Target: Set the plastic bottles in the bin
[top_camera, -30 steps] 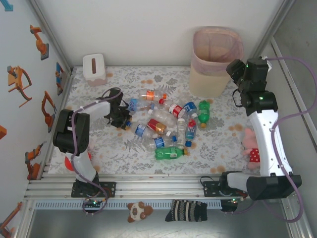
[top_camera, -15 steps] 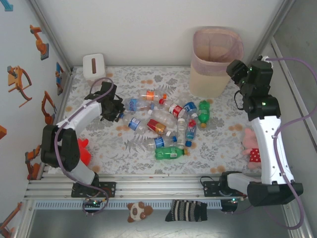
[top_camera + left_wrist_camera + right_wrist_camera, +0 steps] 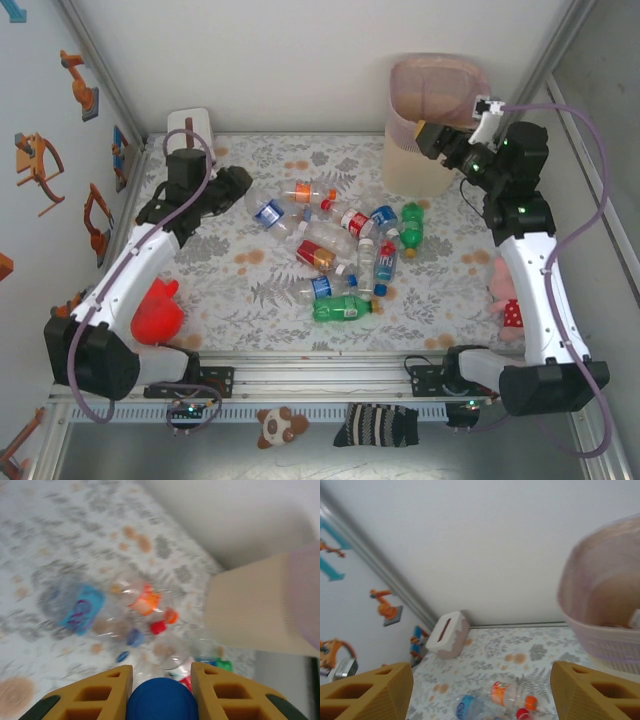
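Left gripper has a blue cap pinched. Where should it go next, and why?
Probably swing right toward the bin: the left gripper is shut on a bottle's blue cap, and the bin stands beyond the bottle pile.

A robotics lab cell — aluminium rails point(image 3: 300, 375), white walls point(image 3: 300, 60), robot stickers point(image 3: 38, 165).

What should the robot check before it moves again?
1. Left claw shut on a blue-capped bottle: ok.
2. Grip firm enough to carry: cannot tell.
3. Right claw open and empty: ok.
4. Bin upright: ok.
5. Way to the bin free: probably not ok, the right claw hangs by its rim.
6. All bottles off the table: not ok, a pile lies there.
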